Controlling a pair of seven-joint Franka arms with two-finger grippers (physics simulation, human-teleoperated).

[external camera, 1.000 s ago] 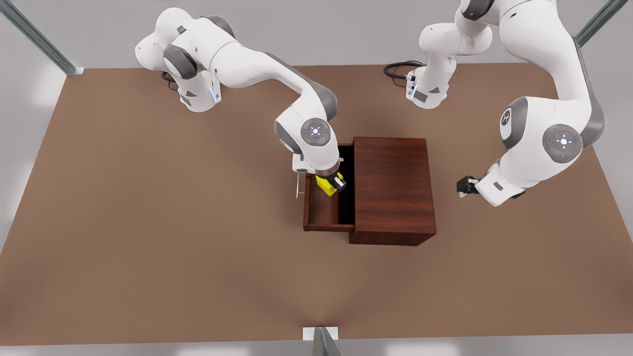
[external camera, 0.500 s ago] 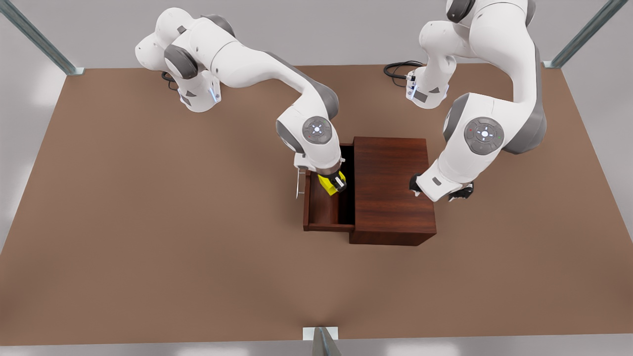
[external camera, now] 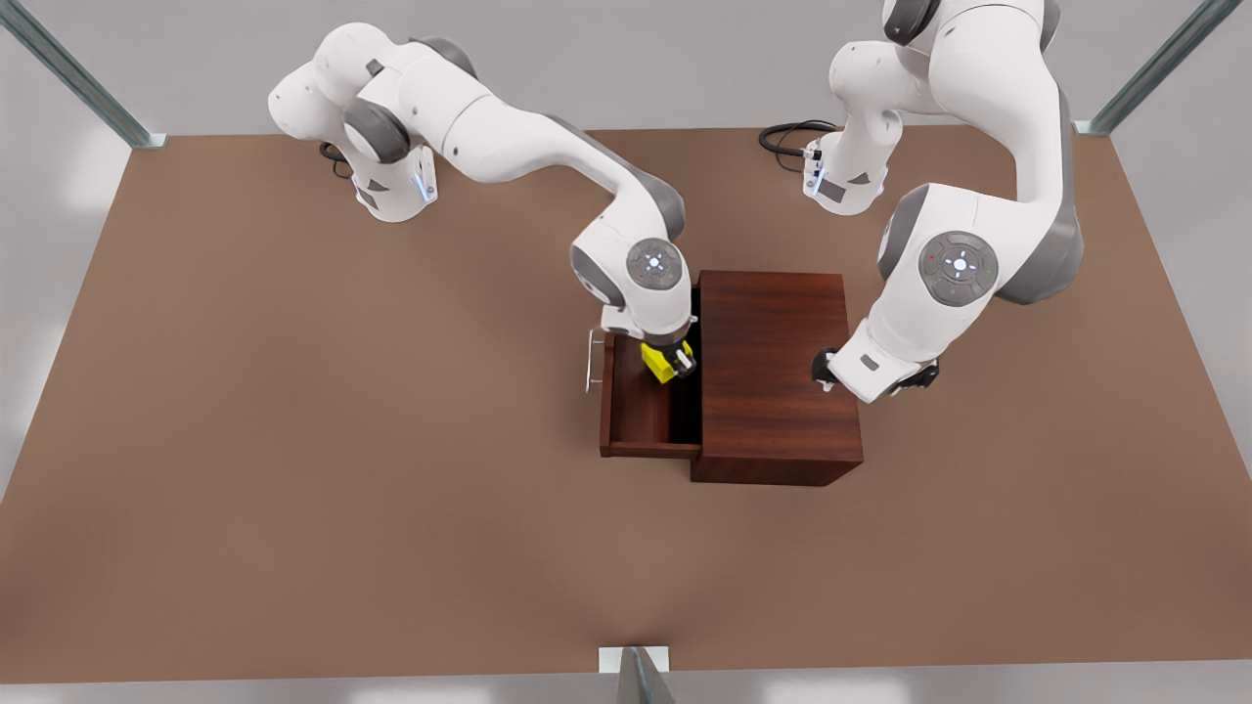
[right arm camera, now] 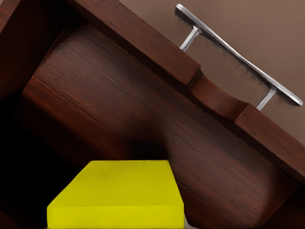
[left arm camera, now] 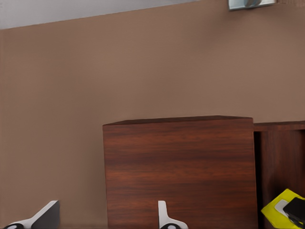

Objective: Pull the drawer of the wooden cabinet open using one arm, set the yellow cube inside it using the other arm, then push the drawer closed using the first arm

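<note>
The wooden cabinet (external camera: 778, 362) stands mid-table, its drawer (external camera: 636, 416) pulled out toward the front view's left. The silver handle (external camera: 592, 360) sticks out from the drawer front. My right gripper (external camera: 671, 364) is shut on the yellow cube (external camera: 661, 360) and holds it low inside the open drawer, close to the cabinet's mouth. In the right wrist view the yellow cube (right arm camera: 119, 195) hangs over the drawer floor (right arm camera: 143, 109), with the handle (right arm camera: 238, 52) beyond. My left gripper (external camera: 824, 369) hovers open over the cabinet's top near its far side. Its fingertips (left arm camera: 47, 214) straddle the cabinet's side edge, with the yellow cube (left arm camera: 279, 207) past it.
The brown table (external camera: 293, 440) spreads wide around the cabinet. Both arm bases (external camera: 391, 186) stand at the back edge, with a black cable (external camera: 782, 137) beside one. Metal frame posts (external camera: 636, 675) mark the table's edges.
The left arm swung in from beside the cabinet to over its top, then held still. The right gripper carried the cube a little toward the cabinet and deeper into the drawer.
</note>
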